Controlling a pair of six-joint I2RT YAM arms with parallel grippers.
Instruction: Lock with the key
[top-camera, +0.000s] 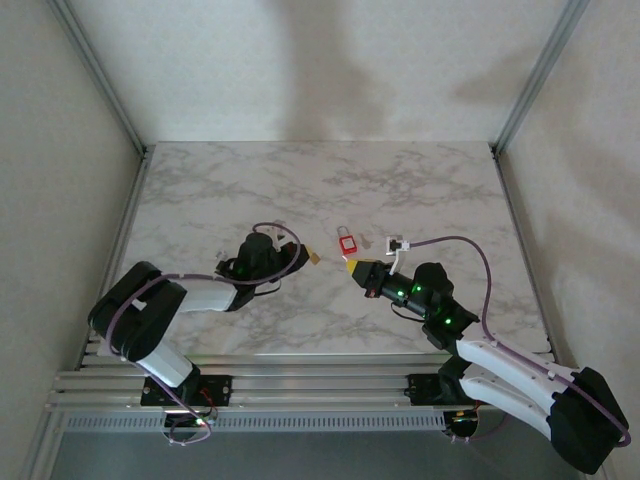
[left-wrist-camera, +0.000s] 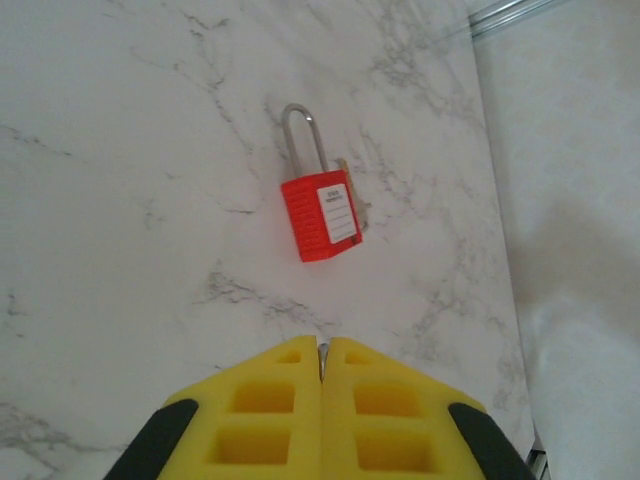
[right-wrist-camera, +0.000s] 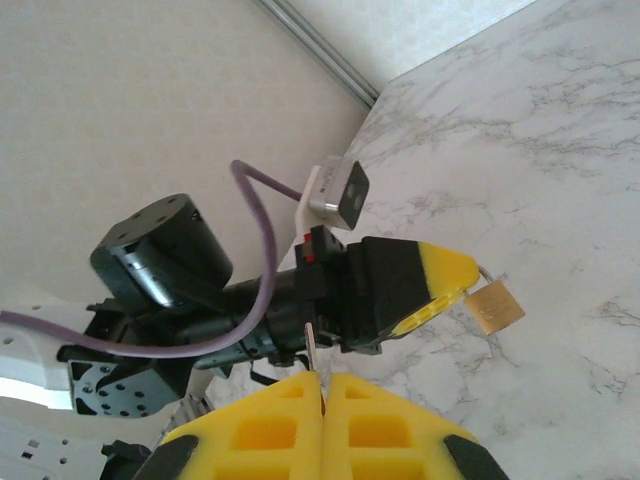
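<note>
My left gripper is shut on the shackle of a small brass padlock, which hangs off its yellow fingertips just above the marble. In the left wrist view only a metal sliver shows between the closed pads. My right gripper is shut on a thin silver key whose blade sticks up past the pads. It sits just right of the brass padlock, with its tip aimed at it. The key stands apart from the lock body.
A red padlock with a steel shackle lies flat on the marble table just beyond both grippers, also ahead in the left wrist view. Walls and metal rails enclose the table on three sides.
</note>
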